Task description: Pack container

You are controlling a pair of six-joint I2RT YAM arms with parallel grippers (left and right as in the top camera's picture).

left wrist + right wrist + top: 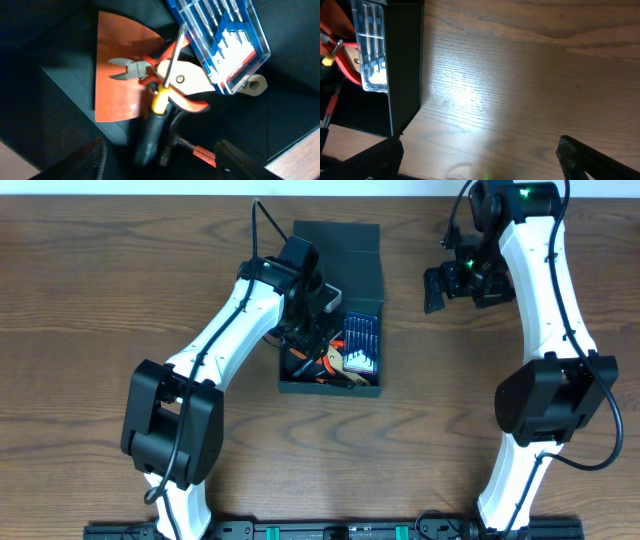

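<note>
Main worry: the pile inside the matte teal-black square container (340, 265) is messy. The clear blue plastic bit case (225, 45) sits crooked on the orange-handled cutters (165, 80), so lifting out sloppily could drag the black-handled screwdriver (150, 140) or jam the lid. My left gripper (161, 155) is inside the container, fingers apart on either side of that handle, not squeezing it. My right gripper (480, 150) hangs just beside the container, fingers wide, holding nothing.

Overhead evenly lit; wrist cams dim, fg blurry; glare on table (465, 85).
</note>
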